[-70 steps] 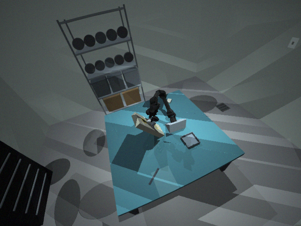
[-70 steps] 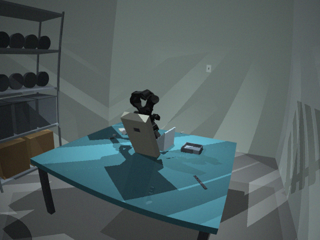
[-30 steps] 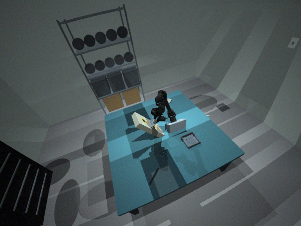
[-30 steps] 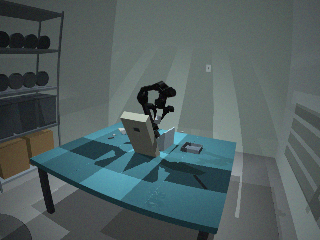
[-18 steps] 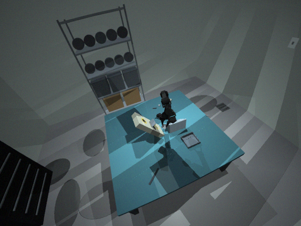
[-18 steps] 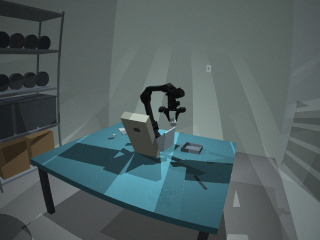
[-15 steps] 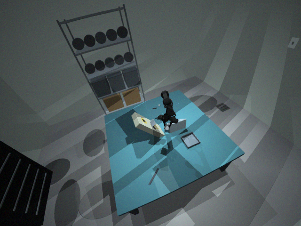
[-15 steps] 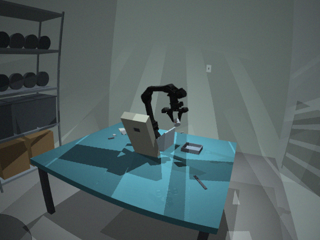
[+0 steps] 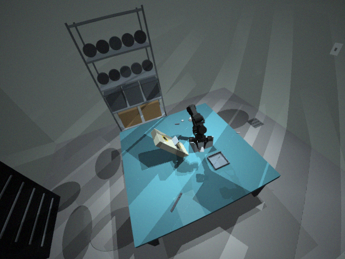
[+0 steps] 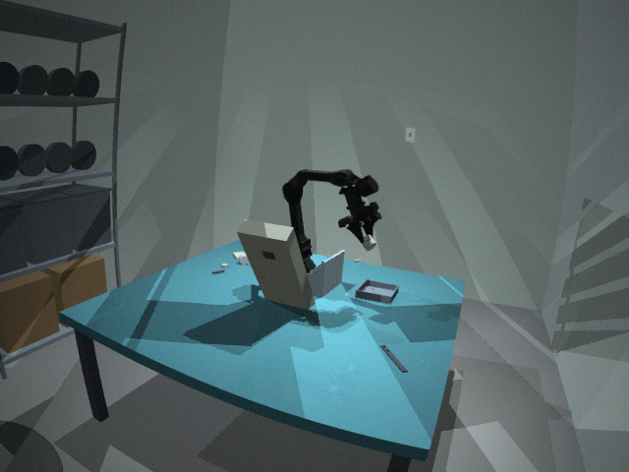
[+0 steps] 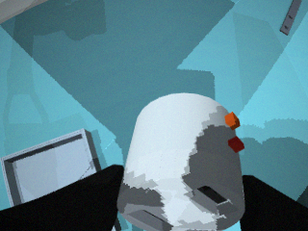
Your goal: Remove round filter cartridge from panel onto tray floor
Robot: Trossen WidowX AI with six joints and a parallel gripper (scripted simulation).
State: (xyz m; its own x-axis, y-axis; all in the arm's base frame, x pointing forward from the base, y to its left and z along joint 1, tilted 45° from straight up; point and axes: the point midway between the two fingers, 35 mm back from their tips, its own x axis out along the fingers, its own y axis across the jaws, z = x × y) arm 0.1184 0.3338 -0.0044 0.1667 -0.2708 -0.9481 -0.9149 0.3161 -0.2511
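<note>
Air between tool (image 9: 201,148) (image 10: 367,240) (image 11: 181,192) and tray (image 9: 229,162) (image 10: 376,298) (image 11: 45,144)

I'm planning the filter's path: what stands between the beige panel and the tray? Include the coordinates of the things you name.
A pale upright board (image 9: 208,143) (image 10: 327,274) stands between the beige panel (image 9: 166,145) (image 10: 279,276) and the tray (image 9: 218,161) (image 10: 376,293) (image 11: 48,168); the exterior view shows this.
</note>
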